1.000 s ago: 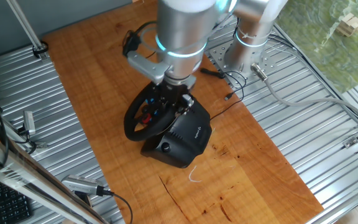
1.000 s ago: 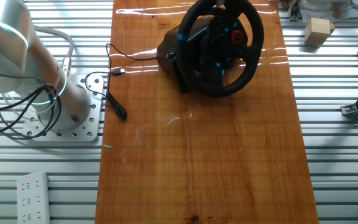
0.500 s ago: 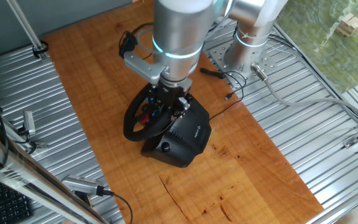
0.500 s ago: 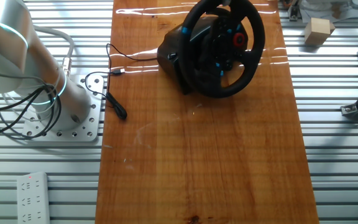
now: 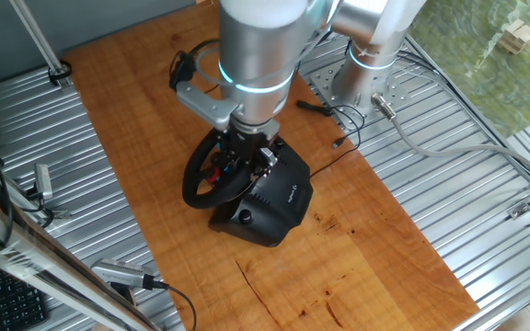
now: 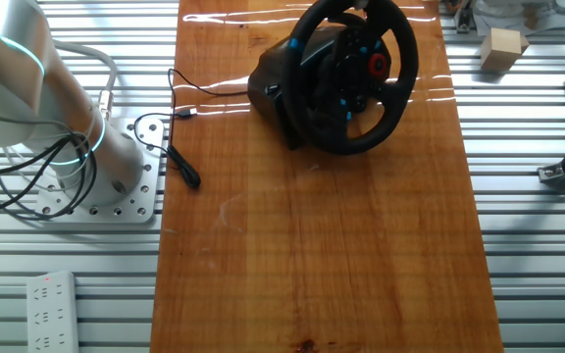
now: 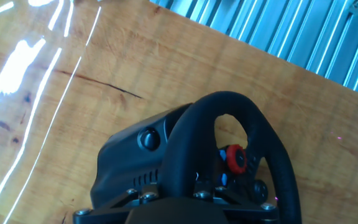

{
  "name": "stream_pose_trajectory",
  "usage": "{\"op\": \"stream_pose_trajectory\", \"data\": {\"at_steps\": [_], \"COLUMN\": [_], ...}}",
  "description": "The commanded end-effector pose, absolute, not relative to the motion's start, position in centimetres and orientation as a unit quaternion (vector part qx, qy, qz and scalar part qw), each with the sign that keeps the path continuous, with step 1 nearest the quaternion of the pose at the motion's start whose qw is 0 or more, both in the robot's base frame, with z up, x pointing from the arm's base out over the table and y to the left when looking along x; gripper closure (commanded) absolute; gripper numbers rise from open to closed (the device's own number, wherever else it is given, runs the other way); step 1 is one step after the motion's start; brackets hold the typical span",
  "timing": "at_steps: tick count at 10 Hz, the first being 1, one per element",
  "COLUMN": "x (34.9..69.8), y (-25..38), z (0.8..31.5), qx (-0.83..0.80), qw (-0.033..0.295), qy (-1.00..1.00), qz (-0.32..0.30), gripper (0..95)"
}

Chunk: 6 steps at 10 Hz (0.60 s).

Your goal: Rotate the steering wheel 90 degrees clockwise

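Note:
The steering wheel (image 5: 197, 180) is black with a thick rim and stands tilted on its boxy black base (image 5: 267, 208) in the middle of the wooden table. In the other fixed view the wheel (image 6: 400, 93) faces the camera, with a red button (image 6: 378, 64) and blue buttons on the hub. My gripper (image 5: 247, 152) comes down on the upper part of the rim and is shut on it. In the hand view the rim (image 7: 191, 134) runs straight into my gripper (image 7: 185, 202) at the bottom edge, and the red button (image 7: 235, 158) shows inside the ring.
A black cable (image 6: 179, 157) lies on the wood left of the base. The arm's mount (image 6: 96, 172) stands on the ribbed metal beside the table. A wooden block (image 6: 503, 49) and a power strip (image 6: 52, 299) lie off the board.
The arm has shifted a little to the left in the fixed view, and the wheel has turned slightly with it; the red hub button has moved a bit down and right.

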<state>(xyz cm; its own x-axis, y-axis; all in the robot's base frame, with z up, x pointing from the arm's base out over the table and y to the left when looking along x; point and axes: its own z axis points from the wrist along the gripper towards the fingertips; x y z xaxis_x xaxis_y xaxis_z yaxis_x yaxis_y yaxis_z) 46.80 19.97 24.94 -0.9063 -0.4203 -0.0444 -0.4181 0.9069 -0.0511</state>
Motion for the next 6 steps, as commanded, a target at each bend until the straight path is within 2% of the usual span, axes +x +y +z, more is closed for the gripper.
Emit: {"op": "stream_pose_trajectory", "data": {"at_steps": [1,6], "x": [46.95,46.95], "y": [20.03,20.01], "z": [24.73,24.78], "qx": [-0.215,-0.212], "qw": [0.025,0.025], "qy": [0.976,0.977], "qz": [-0.019,-0.018], "gripper": [95.0,95.0]}}
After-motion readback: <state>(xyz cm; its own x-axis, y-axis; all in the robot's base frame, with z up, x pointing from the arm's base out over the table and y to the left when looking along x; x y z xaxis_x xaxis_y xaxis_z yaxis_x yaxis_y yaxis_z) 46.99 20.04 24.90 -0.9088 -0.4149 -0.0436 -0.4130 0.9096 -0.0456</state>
